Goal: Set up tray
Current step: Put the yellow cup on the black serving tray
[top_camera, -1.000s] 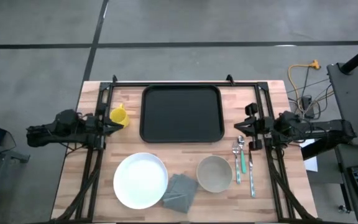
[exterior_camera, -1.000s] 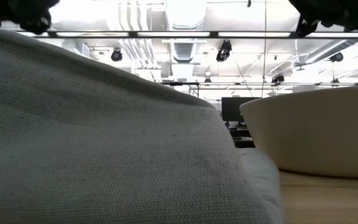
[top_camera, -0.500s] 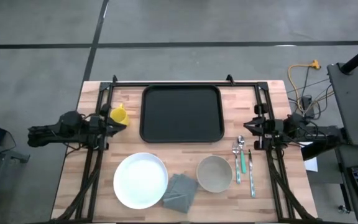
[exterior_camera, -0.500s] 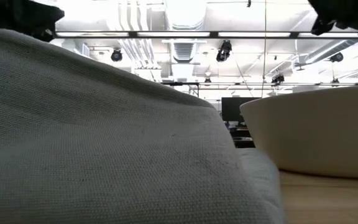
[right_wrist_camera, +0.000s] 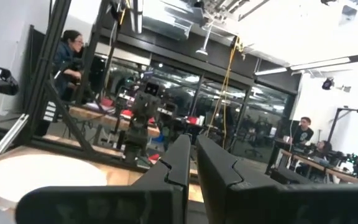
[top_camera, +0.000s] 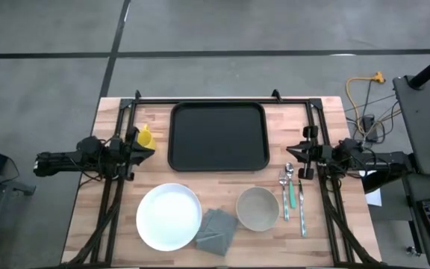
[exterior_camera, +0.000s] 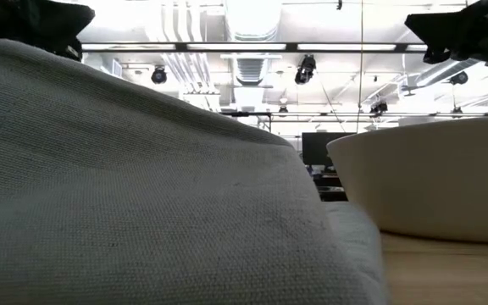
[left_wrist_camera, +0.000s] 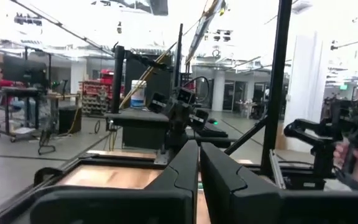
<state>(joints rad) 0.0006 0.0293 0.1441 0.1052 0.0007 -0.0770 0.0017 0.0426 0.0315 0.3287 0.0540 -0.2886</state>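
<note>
Tabletop (top_camera: 118, 217): one wooden surface, carrying everything below.
Tray (top_camera: 218, 137): one, lying flat at the far middle of the tabletop; large, black, rectangular with rounded corners and a low raised rim (nothing is sitting in it).
Plate (top_camera: 169, 217): one, round and white, sitting near the front edge, left of centre.
Bowl (top_camera: 257, 208): one, pale, sitting right of the plate.
Napkin (top_camera: 216, 230): one, grey and folded, lying between plate and bowl.
Cutlery (top_camera: 293, 196): three pieces lying side by side, just right of the bowl.
Cup (top_camera: 143, 138): one, yellow, standing just left of the tray.
Left gripper (top_camera: 135, 150): hovering beside the cup, fingers (left_wrist_camera: 180, 171) pressing together on nothing.
Right gripper (top_camera: 293, 150): hovering right of the tray, fingers (right_wrist_camera: 178, 162) closed on nothing.
</note>
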